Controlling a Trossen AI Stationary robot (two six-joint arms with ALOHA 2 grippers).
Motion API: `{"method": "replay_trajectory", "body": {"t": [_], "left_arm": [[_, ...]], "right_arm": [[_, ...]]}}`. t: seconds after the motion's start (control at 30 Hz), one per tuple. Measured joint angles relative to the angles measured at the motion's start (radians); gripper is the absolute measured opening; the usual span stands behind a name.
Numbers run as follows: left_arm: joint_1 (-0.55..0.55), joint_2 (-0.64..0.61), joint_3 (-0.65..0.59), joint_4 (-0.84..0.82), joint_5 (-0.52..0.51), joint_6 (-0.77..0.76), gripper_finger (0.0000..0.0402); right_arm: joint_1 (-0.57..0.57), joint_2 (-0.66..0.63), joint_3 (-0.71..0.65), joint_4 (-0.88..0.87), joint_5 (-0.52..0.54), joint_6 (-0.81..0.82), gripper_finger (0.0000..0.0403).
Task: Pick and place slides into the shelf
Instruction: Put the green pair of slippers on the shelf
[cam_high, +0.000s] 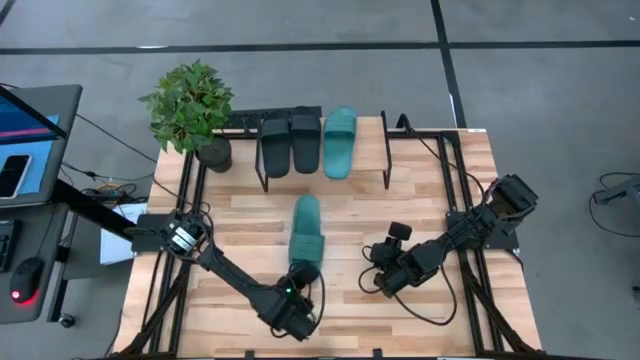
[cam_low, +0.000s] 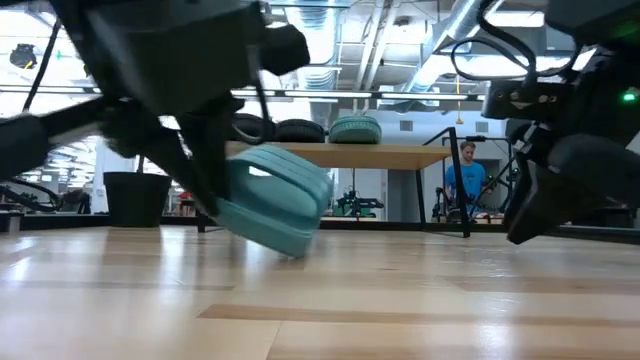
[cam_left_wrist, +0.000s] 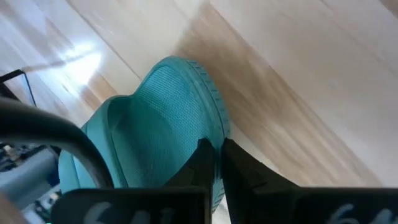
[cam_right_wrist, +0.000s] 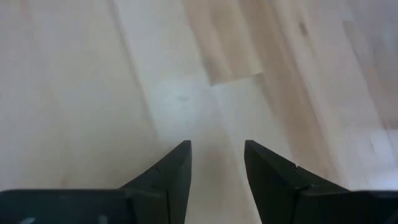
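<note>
Item in hand: one teal slide (cam_high: 305, 235), centre of the high view, long axis running up-and-down the frame, heel toward the shelf (cam_high: 372, 150). I have the left gripper (cam_high: 300, 283) at its lower end, jaws clenched on the toe rim; in the low view the whole slide rides tilted off the desk (cam_high: 430, 215).

Destination: the shelf lies straight up-frame from the slide, in line with its long axis. Two black slides (cam_high: 289, 143) and a second teal slide (cam_high: 339, 141) already sit side by side on the plank; bare plank remains to the right of them.

Nearer arm: left. My right gripper (cam_high: 384, 283) waits lower right of centre, jaws released, over bare wood.

Materials: slide is soft moulded rubber, fine mesh texture on the broad strap, rounded edges. Desk is pale wooden strips, smooth. Shelf has a light plank top on thin black metal legs.
</note>
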Motion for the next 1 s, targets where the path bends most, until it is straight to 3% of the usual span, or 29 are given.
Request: {"method": "replay_trajectory", "body": {"t": [0.43, 0.67, 0.87, 1.0], "left_arm": [[-0.118, -0.003, 0.001, -0.360, -0.102, 0.041, 0.0000], [-0.168, -0.003, 0.002, -0.483, -0.102, 0.068, 0.0000], [-0.195, -0.003, 0.002, -0.484, -0.100, 0.140, 0.0001], [-0.208, -0.003, 0.002, -0.484, -0.097, 0.178, 0.0000]], "right_arm": [[-0.090, 0.000, 0.000, 0.000, 0.025, 0.000, 0.0141], [-0.091, 0.000, 0.000, 0.023, 0.036, -0.056, 0.0131], [-0.044, 0.000, 0.000, 0.111, 0.171, -0.178, 0.0110], [0.012, 0.000, 0.000, 0.162, 0.336, -0.271, 0.0095]]}}
